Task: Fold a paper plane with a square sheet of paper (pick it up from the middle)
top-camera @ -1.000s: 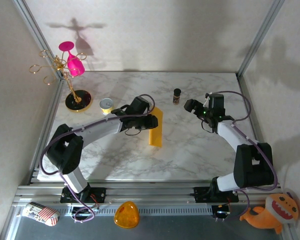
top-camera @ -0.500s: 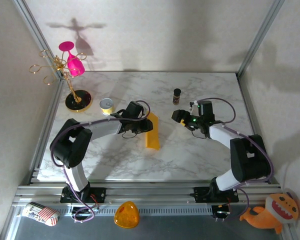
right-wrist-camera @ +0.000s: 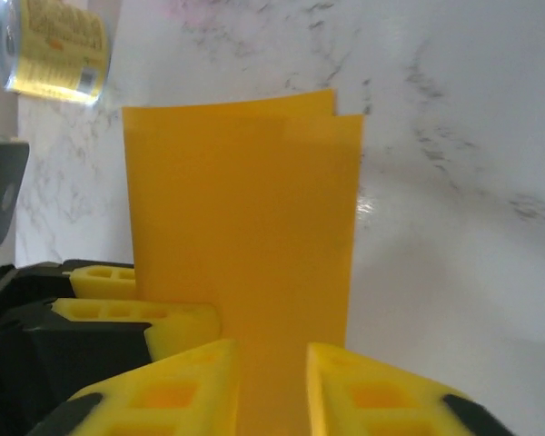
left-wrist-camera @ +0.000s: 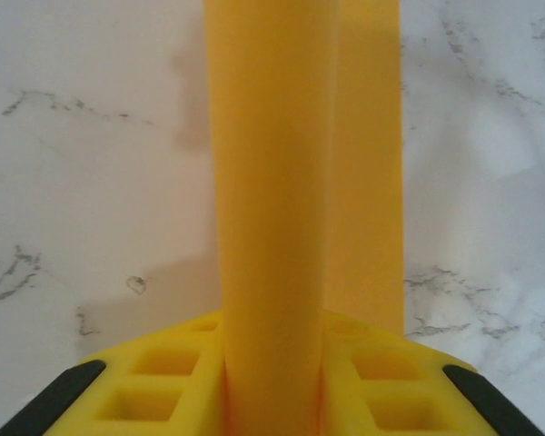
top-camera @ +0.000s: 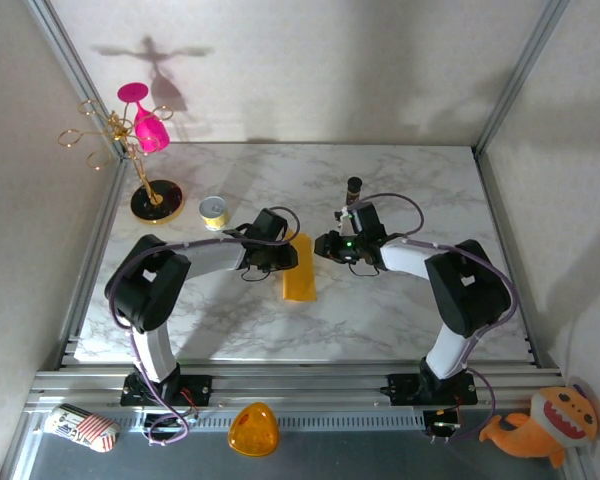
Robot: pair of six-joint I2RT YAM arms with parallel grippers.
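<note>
Paper (top-camera: 300,283) (folded to a strip) sits near middle of table (top-camera: 410,300), long axis near-to-far, btwn both arms: left gripper (top-camera: 284,257) clamps one side, right gripper (top-camera: 326,247) is near opp. side.

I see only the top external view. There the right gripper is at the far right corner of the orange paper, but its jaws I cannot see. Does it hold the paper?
Observer: In the right wrist view the paper shows through a narrow gap between the fingers of the right gripper; whether they pinch it I cannot tell.
Operator: And the left one?
Observer: The left gripper is shut on a rounded ridge of the paper, its fingers against both sides.
Operator: Is the fold even?
Observer: No. The two layers' far edges are not flush; one sticks out past the other at a corner.
</note>
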